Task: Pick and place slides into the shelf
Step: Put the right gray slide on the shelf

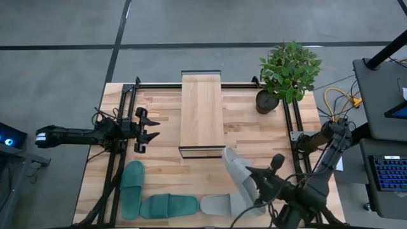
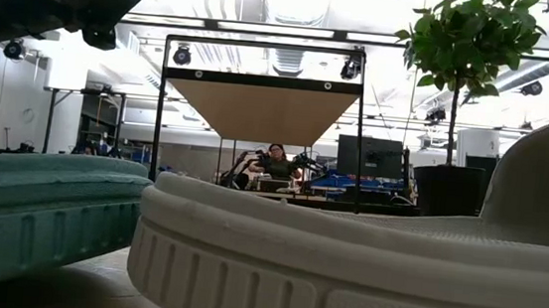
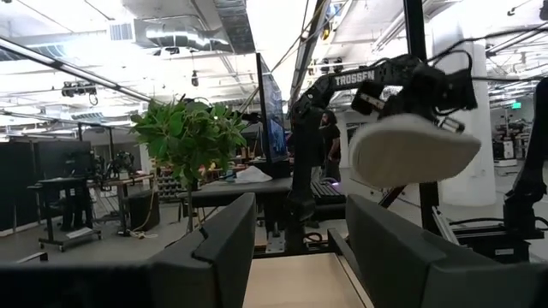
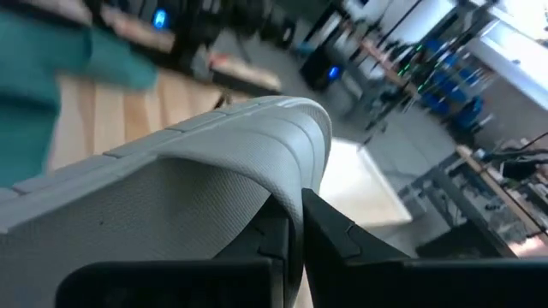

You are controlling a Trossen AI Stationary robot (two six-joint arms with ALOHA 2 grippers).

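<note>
One pale grey-white foam slide (image 1: 238, 175) is held up off the big butcher-block wooden table (image 1: 251, 133) by the right gripper (image 1: 259, 191), whose jaws are clamped on the slide's wide strap; in the right wrist view the two dark fingers (image 4: 330, 231) are seen pinching the curved foam. The slide hangs near the front end of the long narrow shelf with the light wood plank top and thin dark frame (image 1: 201, 113), with its toe close to the shelf's corner. The other grey-white slide (image 1: 216, 205) and the two teal green slides (image 1: 132, 188) are lying on the table in front. The left gripper (image 1: 145, 131) is held above the table beside the shelf, with its jaws apart and nothing in them. From here, the slide could be dropped if the soft strap slips out of the pinch, because only a thin edge seems to be gripped. The shelf's frame could also be bumped if the slide is moved in too low or crooked. A potted green plant (image 1: 287, 71) stands at the far corner, well apart from the work
</note>
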